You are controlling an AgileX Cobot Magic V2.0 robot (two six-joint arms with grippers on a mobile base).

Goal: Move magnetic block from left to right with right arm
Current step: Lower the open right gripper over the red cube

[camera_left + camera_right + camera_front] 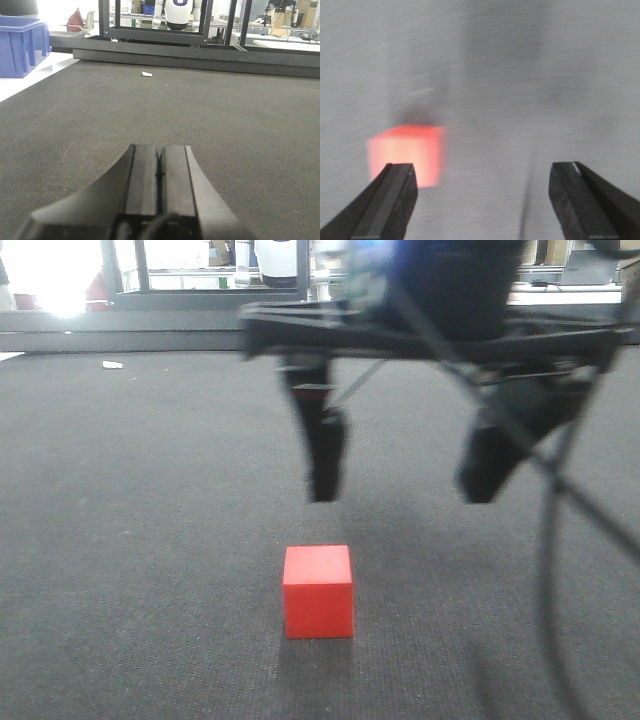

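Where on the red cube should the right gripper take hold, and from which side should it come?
Grip the red cube on two opposite side faces, coming from straight above: it sits flat on the mat, its sides flat and parallel. The open right gripper hangs above, yet the cube lies below one finger, not between both, so I would centre it first.

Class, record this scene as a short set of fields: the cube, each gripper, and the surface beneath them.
Block: small matte red cube, resting on the mat, untouched
Surface: dark grey textured mat
Right gripper: open, empty, raised off the mat; cube lies near one finger, not centred
Left gripper: shut, empty, well above the mat
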